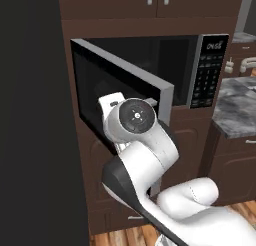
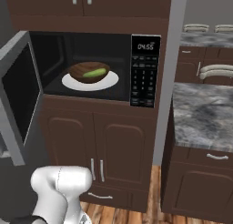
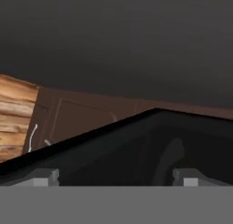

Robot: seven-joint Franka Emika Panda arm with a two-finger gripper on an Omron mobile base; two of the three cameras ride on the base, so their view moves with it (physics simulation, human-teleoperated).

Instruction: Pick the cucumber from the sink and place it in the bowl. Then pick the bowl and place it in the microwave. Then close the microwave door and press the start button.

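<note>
Right base view, left edge first: microwave door (image 2: 16, 100) is swung open, silver-grey frame with dark glass, hinged on the left of the cavity and angled out toward the camera. Next to it the microwave (image 2: 91, 66) cavity is open and black inside. White turntable plate (image 2: 73, 84) sits on the cavity floor, the bowl (image 2: 82, 73) on top of it, roughly centred. The cucumber (image 2: 94, 73) lies inside the bowl, slightly right of the bowl's middle, resting against the wood. Right of the cavity: black keypad panel (image 2: 144, 70) with a lit display at the top. Below the microwave, brown cabinet doors (image 2: 95, 150) with silver handles. Further right, grey marbled counter (image 2: 202, 114) over more brown cabinets.

Left base view: the door (image 1: 125, 85) juts out from the left toward the arm, far edge just behind the arm's round white joint (image 1: 135, 117). Keypad (image 1: 207, 72) is to the right of that, counter corner (image 1: 235, 107) at the far right. Bowl and cucumber are hidden by the door here.

Hand view: camera is rolled. Wood floor (image 3: 13, 118) at left, brown cabinet front (image 3: 82, 118) beside it, then a dark slanted edge, apparently the door (image 3: 136, 145), crossing just above the tips. Gripper (image 3: 116, 177) has its two fingertips (image 3: 43, 176) far apart at the bottom corners, jaws spread wide with nothing between them
</note>
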